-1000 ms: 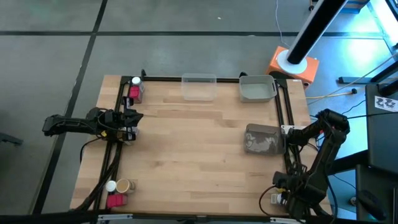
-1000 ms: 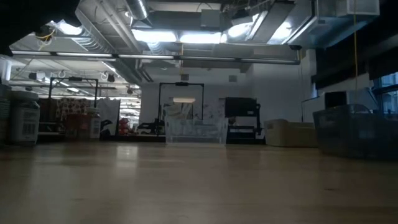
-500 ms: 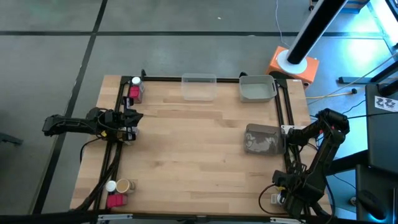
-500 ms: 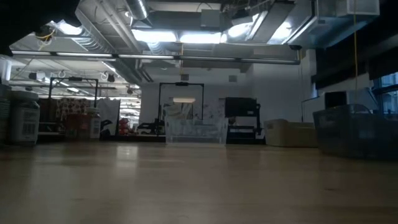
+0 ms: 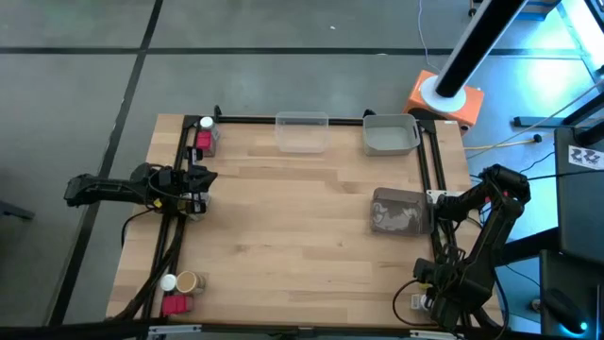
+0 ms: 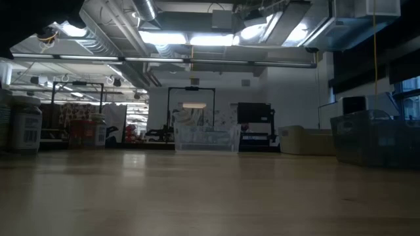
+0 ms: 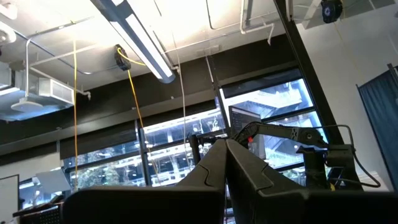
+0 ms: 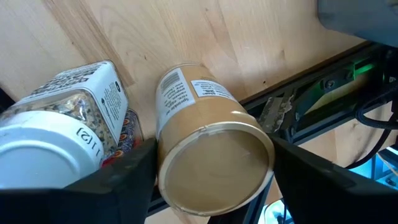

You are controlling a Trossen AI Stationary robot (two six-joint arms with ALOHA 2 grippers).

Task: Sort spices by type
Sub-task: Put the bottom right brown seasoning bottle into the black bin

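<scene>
The left gripper [image 5: 200, 179] sat pressed together at the left edge of the table [image 5: 302, 217], pointing up at the ceiling. The right gripper [image 8: 214, 186] was by the right edge with a tan jar [image 8: 199, 118] in it. It pinched the jar. A white-lidded jar [image 8: 62, 137] lay just beside. A red packet [image 5: 201, 140] sat at the far left corner.

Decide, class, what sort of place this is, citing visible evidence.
Probably a robotics lab or workshop: exposed ceiling ducts, shelving behind the table, and strip lights overhead.
</scene>
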